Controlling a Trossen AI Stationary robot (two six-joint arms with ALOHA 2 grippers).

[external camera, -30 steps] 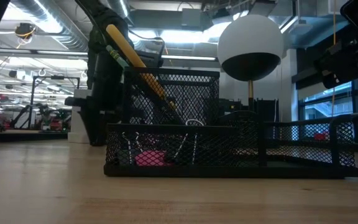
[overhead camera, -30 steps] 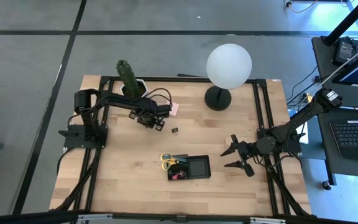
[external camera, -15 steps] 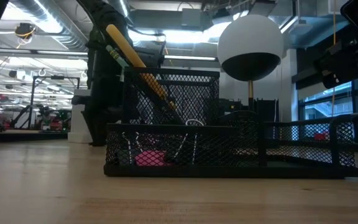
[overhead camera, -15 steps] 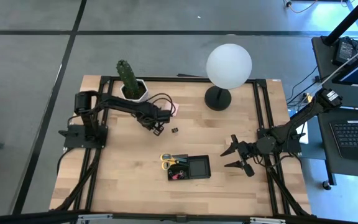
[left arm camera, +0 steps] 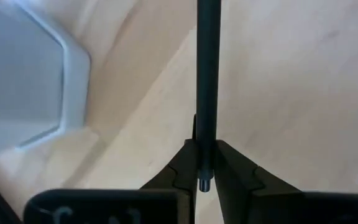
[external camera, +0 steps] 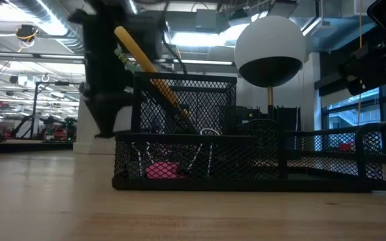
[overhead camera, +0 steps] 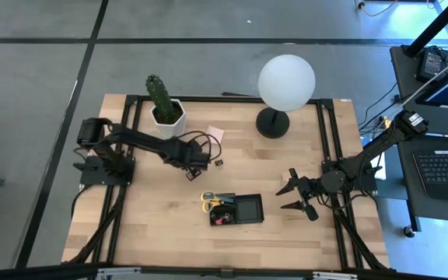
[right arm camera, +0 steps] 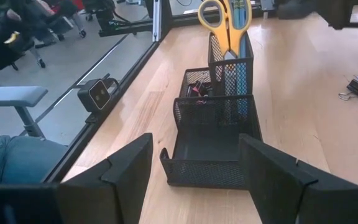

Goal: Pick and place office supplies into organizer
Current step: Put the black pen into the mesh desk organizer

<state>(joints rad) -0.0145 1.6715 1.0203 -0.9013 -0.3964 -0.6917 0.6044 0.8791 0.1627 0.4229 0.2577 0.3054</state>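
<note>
My left gripper [left arm camera: 202,180] [overhead camera: 194,166] is shut on a black pen [left arm camera: 208,74], a little on the near side of the pink sticky-note pad [overhead camera: 215,134] and beside a black binder clip [overhead camera: 218,163]. The black mesh organizer [overhead camera: 236,208] stands on the table near the front middle. Yellow-handled scissors [right arm camera: 224,18] stand upright in its tall compartment, and something pink [external camera: 161,170] lies in a low one. My right gripper [overhead camera: 294,197] [right arm camera: 197,171] waits open just to the right of the organizer, with nothing between its fingers. My left gripper pinches the pen near one end [left arm camera: 207,149] between its two fingers [left arm camera: 179,174]; a short tip of the pen shows behind the pinch. The fingers slant steeply down from above. The pen runs on beyond the fingertips, in line with them. Its far end lies outside the wrist view.
A potted cactus [overhead camera: 160,97] in a white pot [left arm camera: 42,81] stands at the far left. A white globe lamp [overhead camera: 286,82] on a round black base [overhead camera: 271,123] stands at the far middle. Bare wood lies left of and in front of the organizer.
My left gripper has stayed beside the cactus pot and pink pad, rising a little and rolling its wrist. The pink pad now shows uncovered. My right arm has kept still.
</note>
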